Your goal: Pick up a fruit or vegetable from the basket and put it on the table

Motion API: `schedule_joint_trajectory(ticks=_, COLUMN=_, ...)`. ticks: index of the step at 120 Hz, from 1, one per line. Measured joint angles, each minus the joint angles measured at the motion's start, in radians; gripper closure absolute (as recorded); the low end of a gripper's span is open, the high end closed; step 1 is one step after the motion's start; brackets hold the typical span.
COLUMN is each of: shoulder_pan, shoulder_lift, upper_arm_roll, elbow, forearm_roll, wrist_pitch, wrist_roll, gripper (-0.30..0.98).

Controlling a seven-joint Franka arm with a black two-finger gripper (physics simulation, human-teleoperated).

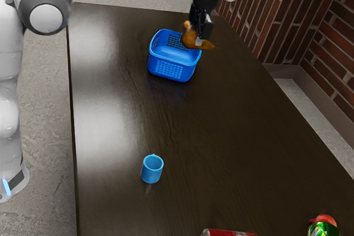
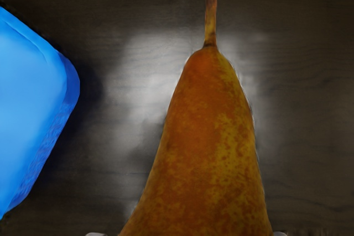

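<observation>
My gripper is over the far right rim of the blue basket in the exterior view, shut on an orange-brown pear. A small yellowish bit sticks up beside the pear there; I cannot tell what it belongs to. In the wrist view the pear points its stem away from the hand, and slivers of the gripper flank its wide end. The basket lies off to one side of the pear, with dark tabletop beneath the fruit. The basket's contents are mostly hidden.
On the dark table stands a light-blue mug, well apart from the basket. At the exterior view's lower edge are a red can and a green and red object. A brick wall rises beyond the table's right side.
</observation>
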Motion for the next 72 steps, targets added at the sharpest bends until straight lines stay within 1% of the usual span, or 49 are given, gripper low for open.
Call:
schedule_joint_trajectory(ticks=5, shoulder_pan=-0.020, shoulder_lift=0.000, upper_arm_roll=-0.091, elbow=0.000, forearm_roll=0.017, wrist_pitch=-0.017, wrist_roll=-0.016, gripper=0.40)
schedule_joint_trajectory(ticks=9, shoulder_pan=-0.035, shoulder_lift=0.001, upper_arm_roll=-0.143, elbow=-0.001, forearm_roll=0.027, wrist_pitch=-0.029, wrist_roll=-0.029, gripper=0.40)
schedule_joint_trajectory(ticks=18, shoulder_pan=-0.042, shoulder_lift=0.005, upper_arm_roll=-0.200, elbow=-0.002, forearm_roll=0.041, wrist_pitch=-0.045, wrist_roll=-0.056, gripper=0.40)
schedule_joint_trajectory(ticks=32, shoulder_pan=-0.016, shoulder_lift=0.009, upper_arm_roll=-0.216, elbow=-0.007, forearm_roll=0.051, wrist_pitch=-0.058, wrist_roll=-0.092, gripper=0.40)
schedule_joint_trajectory(ticks=34, shoulder_pan=-0.014, shoulder_lift=0.010, upper_arm_roll=-0.216, elbow=-0.008, forearm_roll=0.051, wrist_pitch=-0.058, wrist_roll=-0.097, gripper=0.38)
schedule_joint_trajectory(ticks=38, shoulder_pan=-0.013, shoulder_lift=0.016, upper_arm_roll=-0.215, elbow=-0.009, forearm_roll=0.047, wrist_pitch=-0.056, wrist_roll=-0.106, gripper=0.28)
schedule_joint_trajectory(ticks=48, shoulder_pan=-0.011, shoulder_lift=0.024, upper_arm_roll=-0.213, elbow=-0.009, forearm_roll=0.045, wrist_pitch=-0.052, wrist_roll=-0.126, gripper=0.16)
schedule_joint_trajectory(ticks=60, shoulder_pan=-0.010, shoulder_lift=0.021, upper_arm_roll=-0.212, elbow=-0.014, forearm_roll=0.054, wrist_pitch=-0.048, wrist_roll=-0.138, gripper=0.08)
schedule_joint_trajectory(ticks=72, shoulder_pan=-0.013, shoulder_lift=0.014, upper_arm_roll=-0.201, elbow=-0.024, forearm_roll=0.042, wrist_pitch=-0.044, wrist_roll=-0.115, gripper=0.04)
